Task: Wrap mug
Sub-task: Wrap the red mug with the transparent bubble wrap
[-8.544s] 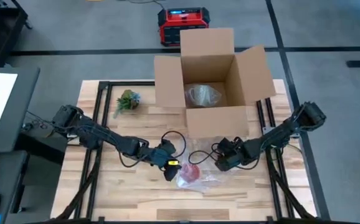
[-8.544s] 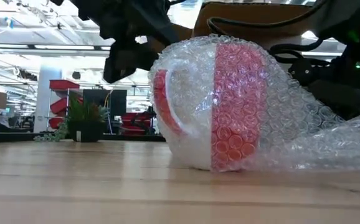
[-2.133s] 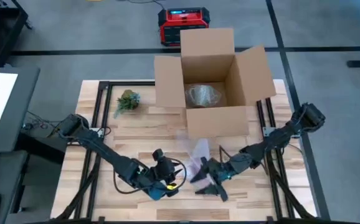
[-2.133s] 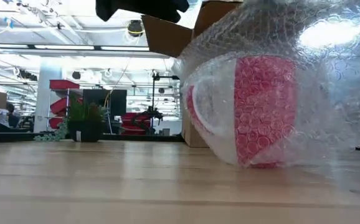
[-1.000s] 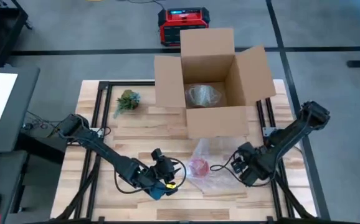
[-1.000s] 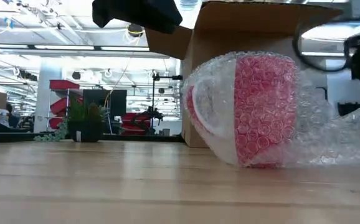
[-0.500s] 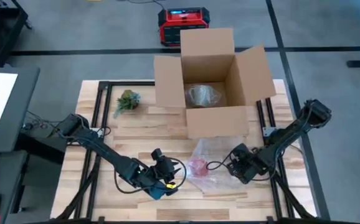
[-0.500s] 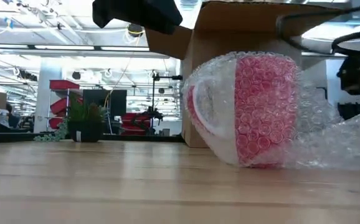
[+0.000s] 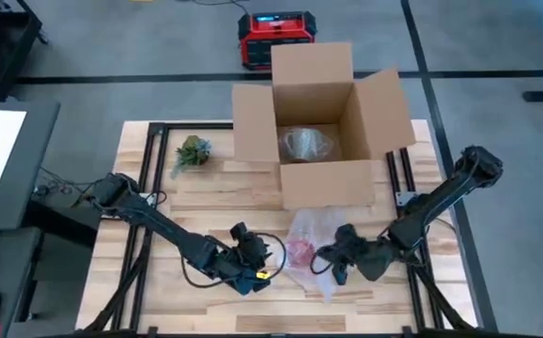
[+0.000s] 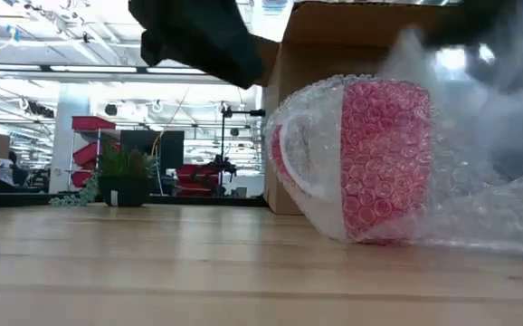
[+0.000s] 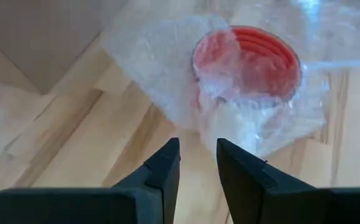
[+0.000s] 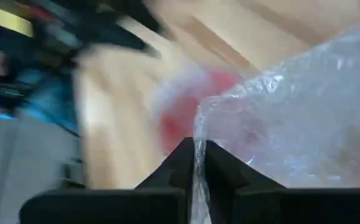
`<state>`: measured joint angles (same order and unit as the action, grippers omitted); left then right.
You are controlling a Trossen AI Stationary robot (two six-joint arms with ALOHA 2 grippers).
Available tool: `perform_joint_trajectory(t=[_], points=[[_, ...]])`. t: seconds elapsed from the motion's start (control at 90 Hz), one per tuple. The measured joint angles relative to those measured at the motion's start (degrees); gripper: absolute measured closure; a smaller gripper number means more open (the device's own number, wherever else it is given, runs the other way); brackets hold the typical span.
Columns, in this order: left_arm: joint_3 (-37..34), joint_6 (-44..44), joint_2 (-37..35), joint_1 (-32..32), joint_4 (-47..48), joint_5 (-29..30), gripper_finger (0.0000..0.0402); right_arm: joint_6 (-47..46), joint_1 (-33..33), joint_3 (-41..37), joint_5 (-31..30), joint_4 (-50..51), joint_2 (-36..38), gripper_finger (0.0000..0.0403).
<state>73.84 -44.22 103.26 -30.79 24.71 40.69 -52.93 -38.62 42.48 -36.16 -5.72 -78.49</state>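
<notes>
Right gripper [image 12: 197,163], jaws pinched on the wrap [image 9: 311,228], folds it over the mug [image 10: 370,158]; left gripper [image 11: 197,163], slightly open and empty, should next pin the fold.

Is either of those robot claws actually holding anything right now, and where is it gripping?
The right gripper pinches the edge of the bubble wrap that lies around the red mug. The left gripper holds nothing.
</notes>
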Motion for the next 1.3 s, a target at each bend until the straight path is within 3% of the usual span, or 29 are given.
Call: perform_joint_trajectory(t=[0.144,0.511,0.8,1.022,1.1,1.3], points=[[0.0,0.01,1.84,0.66,-0.32,-1.86,0.0315,8.94,2.23,0.02,0.2,-11.87,-3.37,0.0394],[0.0,2.5,6.52,2.85,-2.76,-2.69,0.0315,9.29,9.9,0.0,6.04,-20.15,-13.58,0.038],[4.02,6.75,5.56,0.86,-1.9,-3.08,0.0315,9.19,12.16,0.0,12.12,-23.9,-14.88,0.0266],[9.19,21.38,5.45,-3.59,-2.88,-4.58,0.0315,11.45,12.03,0.02,12.86,-30.43,-14.87,0.0171],[9.97,23.44,5.45,-5.18,-2.8,-1.92,0.0315,11.41,12.05,0.02,14.95,-30.46,-14.83,0.0156],[11.6,24.49,5.45,-6.74,-2.88,12.33,0.0315,10.98,11.97,0.02,19.31,-30.57,-14.85,0.0155]])
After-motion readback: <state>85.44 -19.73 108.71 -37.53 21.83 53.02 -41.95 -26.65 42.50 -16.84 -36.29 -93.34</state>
